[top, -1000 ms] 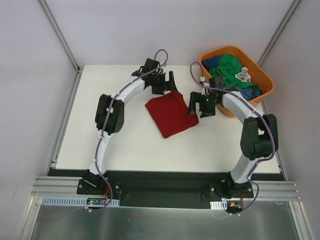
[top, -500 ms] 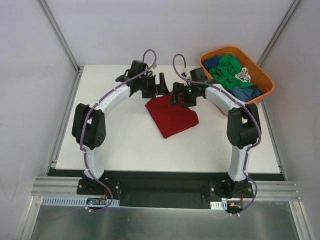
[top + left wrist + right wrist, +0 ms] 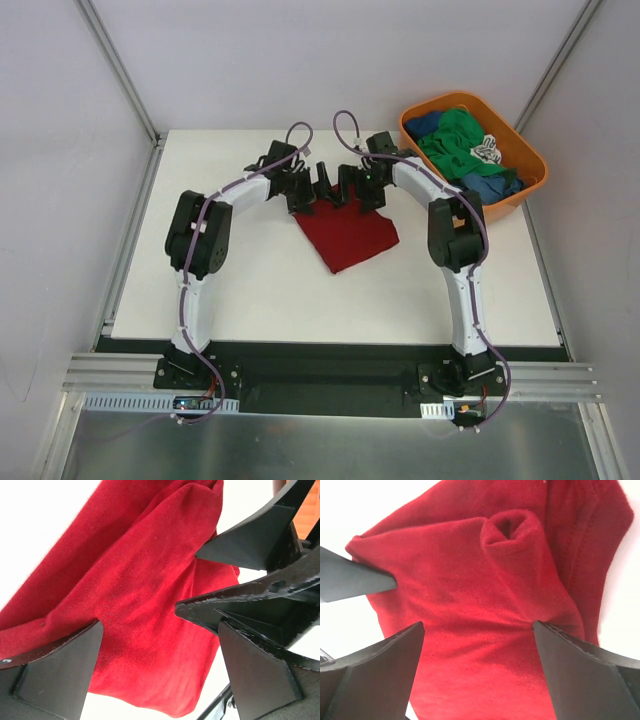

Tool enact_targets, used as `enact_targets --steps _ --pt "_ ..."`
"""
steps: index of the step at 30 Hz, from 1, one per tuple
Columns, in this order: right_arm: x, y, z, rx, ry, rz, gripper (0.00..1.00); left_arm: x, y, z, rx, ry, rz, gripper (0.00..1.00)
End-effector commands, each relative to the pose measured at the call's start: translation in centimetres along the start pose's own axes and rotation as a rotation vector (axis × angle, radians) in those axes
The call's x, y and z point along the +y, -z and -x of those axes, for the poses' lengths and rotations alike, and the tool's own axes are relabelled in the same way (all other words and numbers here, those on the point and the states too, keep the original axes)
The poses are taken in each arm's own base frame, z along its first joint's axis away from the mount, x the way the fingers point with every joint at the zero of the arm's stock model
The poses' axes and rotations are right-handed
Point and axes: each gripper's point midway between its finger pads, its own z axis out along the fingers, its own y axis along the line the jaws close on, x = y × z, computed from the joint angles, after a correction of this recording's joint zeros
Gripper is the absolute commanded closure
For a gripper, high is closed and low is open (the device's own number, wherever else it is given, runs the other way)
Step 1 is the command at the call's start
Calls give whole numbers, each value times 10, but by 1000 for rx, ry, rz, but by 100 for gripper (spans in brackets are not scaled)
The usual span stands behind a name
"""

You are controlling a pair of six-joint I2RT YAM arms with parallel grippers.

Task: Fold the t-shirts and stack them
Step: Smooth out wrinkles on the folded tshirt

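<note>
Dark red t-shirt folded on table, green and blue tees heaped in tub

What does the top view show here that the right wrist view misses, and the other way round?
Only the top view: the tub at the table's far right, with a green tee and a blue tee in it. Only the right wrist view: a rolled-up fold in the cloth and a stitched hem. Both: the red tee lying beneath the open right gripper.
</note>
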Motion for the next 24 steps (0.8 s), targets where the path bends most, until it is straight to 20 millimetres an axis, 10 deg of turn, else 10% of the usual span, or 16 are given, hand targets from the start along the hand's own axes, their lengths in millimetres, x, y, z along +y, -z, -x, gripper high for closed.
enact_targets --steps 1,10,17,24 --pt "-7 3 24 -54 88 19 3 20 7 -58 148 71 39 1" --pt "56 92 30 -135 347 142 3 18 66 -129 136 112 110 1" --pt "129 166 -41 -161 392 453 3 -45 117 -137 -3 -37 5 1" --pt "159 161 -145 -10 325 646 3 -44 117 -98 -107 -65 58 1"
